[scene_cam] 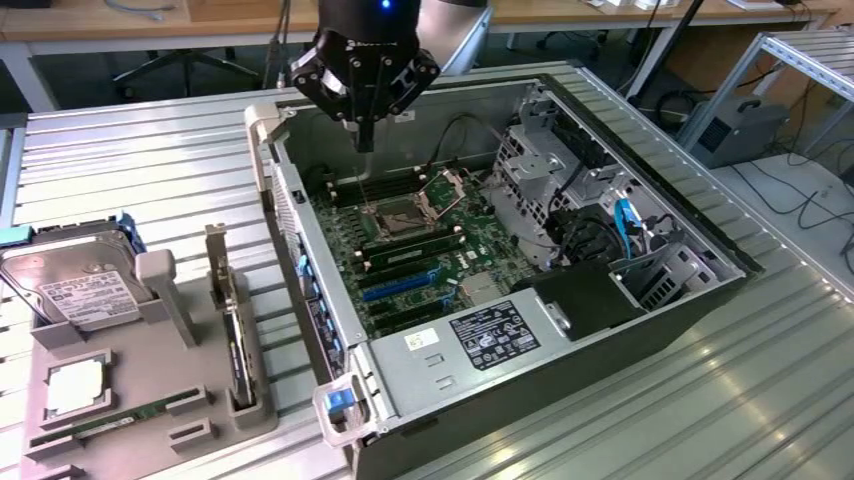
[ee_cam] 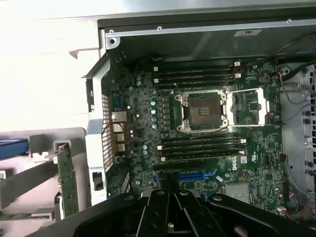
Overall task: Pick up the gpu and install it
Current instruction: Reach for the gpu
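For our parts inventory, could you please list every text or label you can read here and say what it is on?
"DELL": white logo on the motherboard, just legible.
Power supply label: too small to read.
Hard drive label: too small to read.
Case sticker: blurred.

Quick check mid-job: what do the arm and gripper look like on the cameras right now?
The gripper is black, built from angular linked bars dotted with round pivot bolts, narrowing to a slim tip. Above it sits a round black wrist with a small blue light. The arm segment behind is silvery grey.
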